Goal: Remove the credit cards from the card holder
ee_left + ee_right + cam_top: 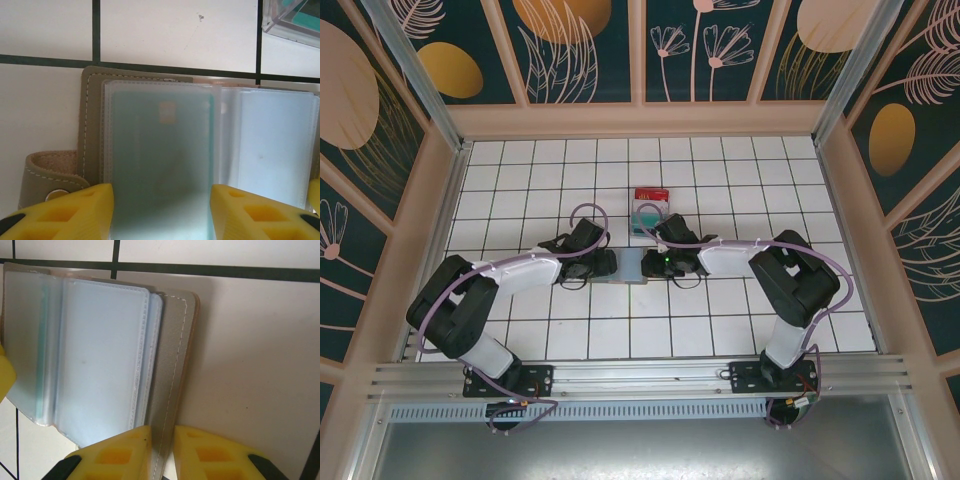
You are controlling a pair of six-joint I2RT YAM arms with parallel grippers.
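The card holder (632,266) lies open on the tiled floor between my two grippers. Its grey-brown cover (92,130) carries frosted plastic sleeves. One sleeve holds a teal credit card (160,150) and lies flat below the yellow fingers of my left gripper (161,215). Those fingers are open above the sleeve. My right gripper (161,455) is shut on the stitched edge of the cover (172,355), beside a pale blue-grey sleeve (100,355). From above, the left gripper (605,265) and the right gripper (660,265) meet at the holder.
A red, white and teal stack of cards (650,205) lies just behind the holder, and its corner (292,17) is at the top right of the left wrist view. The holder's snap strap (50,170) curls out to the left. Wooden walls ring the tiled floor.
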